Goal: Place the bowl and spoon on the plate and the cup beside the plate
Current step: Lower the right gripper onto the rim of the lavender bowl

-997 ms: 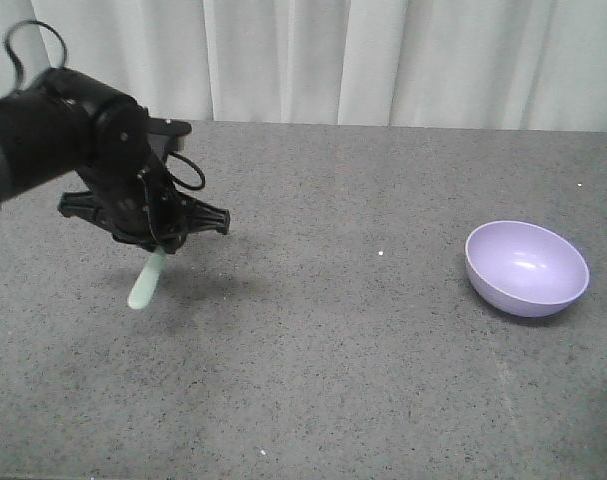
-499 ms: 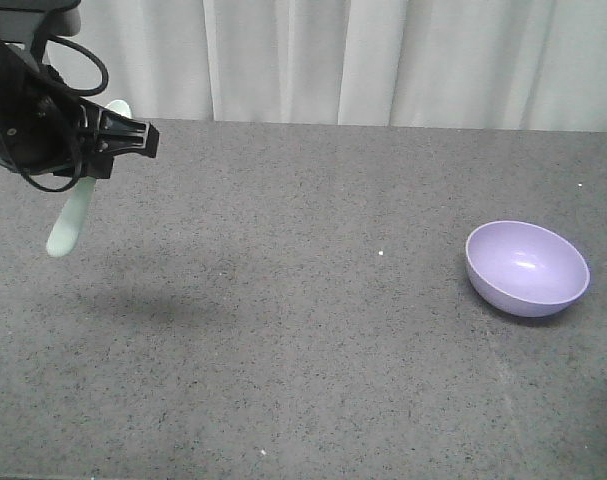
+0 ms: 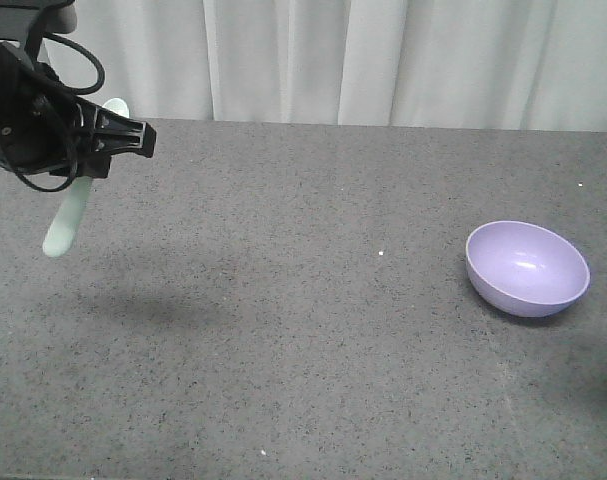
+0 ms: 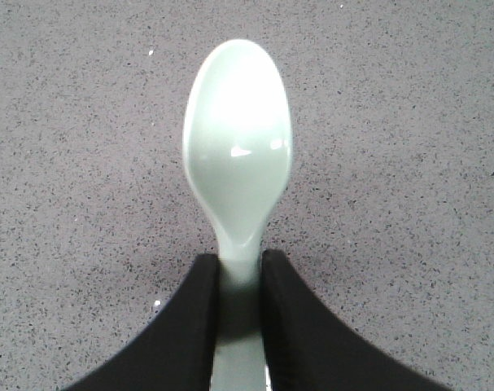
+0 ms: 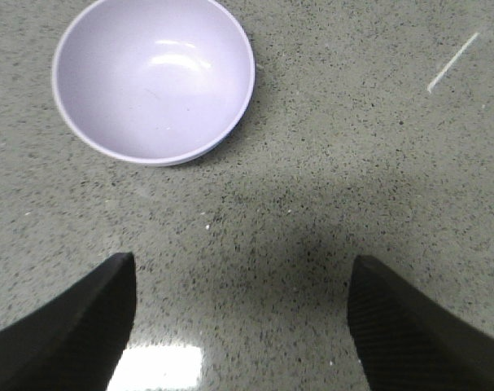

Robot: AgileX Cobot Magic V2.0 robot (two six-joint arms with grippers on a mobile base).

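My left gripper (image 3: 81,165) hangs high above the table's far left, shut on the pale mint-green spoon (image 3: 67,221). The spoon's handle slants down out of the fingers in the front view. In the left wrist view the two black fingers (image 4: 181,318) pinch the spoon (image 4: 238,147) at its neck, its oval head pointing away from me; the left gripper (image 4: 240,265) is well off the surface. The lavender bowl (image 3: 527,267) sits upright on the right. My right gripper (image 5: 242,273) is open above bare table, the bowl (image 5: 153,77) ahead and to its left. The plate and the cup are out of view.
The grey speckled tabletop (image 3: 313,340) runs back to a white curtain (image 3: 383,60). A pale scratch (image 5: 452,62) marks the surface to the right of the bowl. The left arm's shadow (image 3: 153,305) lies on the table below it.
One second ago the left gripper held the spoon low over the table; it has since risen and moved to the far left with it. In the last half second it barely shifted. The bowl stayed put.
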